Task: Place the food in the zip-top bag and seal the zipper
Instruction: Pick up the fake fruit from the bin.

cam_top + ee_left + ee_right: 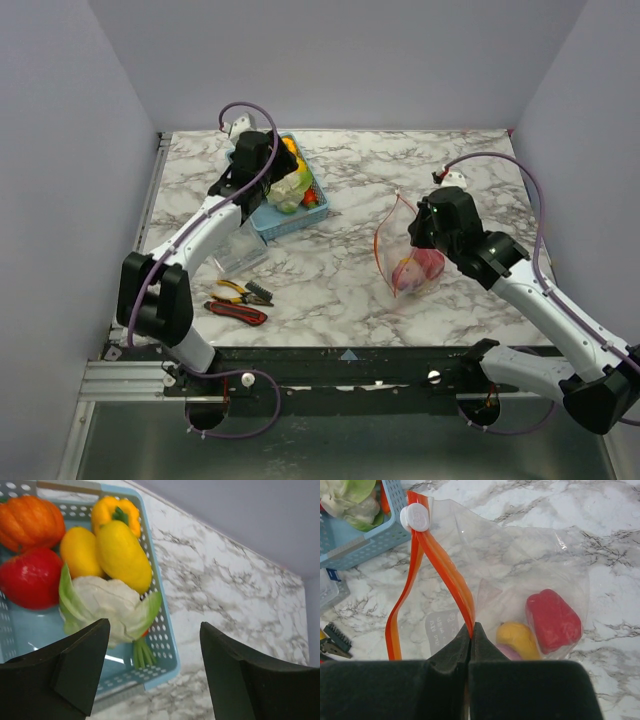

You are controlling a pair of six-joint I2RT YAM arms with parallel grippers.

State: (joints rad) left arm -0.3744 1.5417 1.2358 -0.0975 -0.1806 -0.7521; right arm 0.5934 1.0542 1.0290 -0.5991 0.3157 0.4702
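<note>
Marbled bench (340,290), lilac walls all round, and the blue basket (285,228) is our marker. The next pick looks on: food from basket to bag (400,250). My call is the cabbage (107,600), on top and closest. Drop straight down, straddle its round white body rather than the floppy leaves, and clear the basket wall before closing. Packed behind it are a red piece (30,577), a pumpkin (30,522), a yellow pepper (115,512) and yellow fruits (122,555).

Left tool (154,630) hangs right over the basket, jaws spread wide, gripping nothing, touching nothing. Well to the right of the basket, the bag rests on the bench with a red pepper (552,617) and a yellow piece (517,640) inside. Right tool (471,630) is clamped tight on the zipper (445,575), pinching one orange lip. The other lip droops away, so the mouth gapes toward the basket. The white slider (416,517) is parked at the zipper end nearest the basket. That lip wants holding high and steady for the drop.
</note>
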